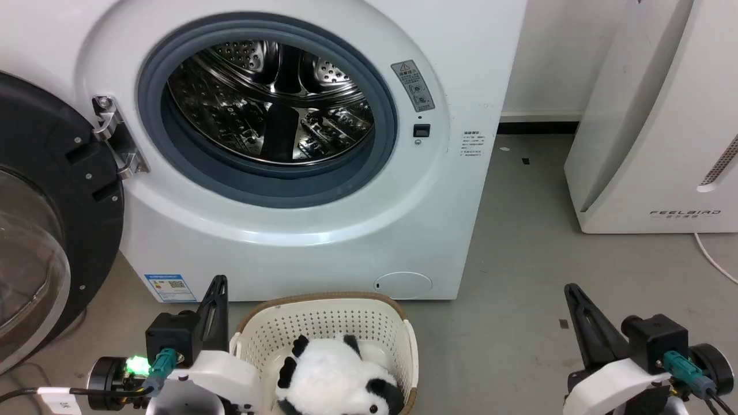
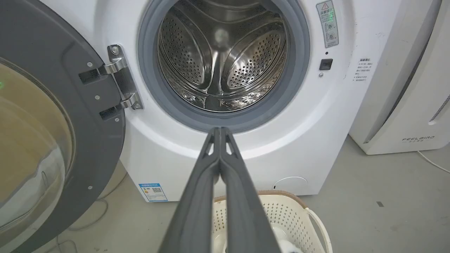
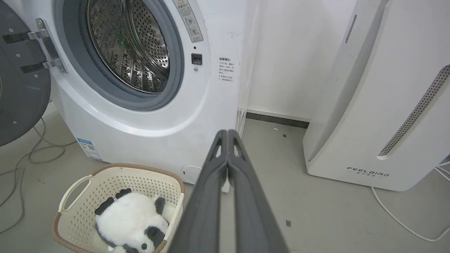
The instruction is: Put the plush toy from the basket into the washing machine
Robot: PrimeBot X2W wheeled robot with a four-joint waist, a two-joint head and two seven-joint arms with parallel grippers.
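I am looking across a grey floor (image 1: 519, 259) running back to a white wall (image 1: 553, 57) with a dark skirting (image 1: 539, 127). A white FEELBIRD appliance (image 1: 651, 115) is standing on the right, a white cable (image 1: 714, 260) trailing beside it. Grey cables (image 3: 35, 154) are lying loose far left.

**Gloss, Steel and Fluff**

The washing machine (image 1: 357, 242) has a glossy white shell, a matt grey rubber ring (image 1: 383, 115) and a shiny perforated steel drum (image 1: 271, 98); its door (image 1: 86, 150) is dark plastic around clear glass. The basket (image 1: 328, 325) is cream perforated plastic with a woven-look rim. The plush toy (image 1: 334, 377) is fluffy cloth.
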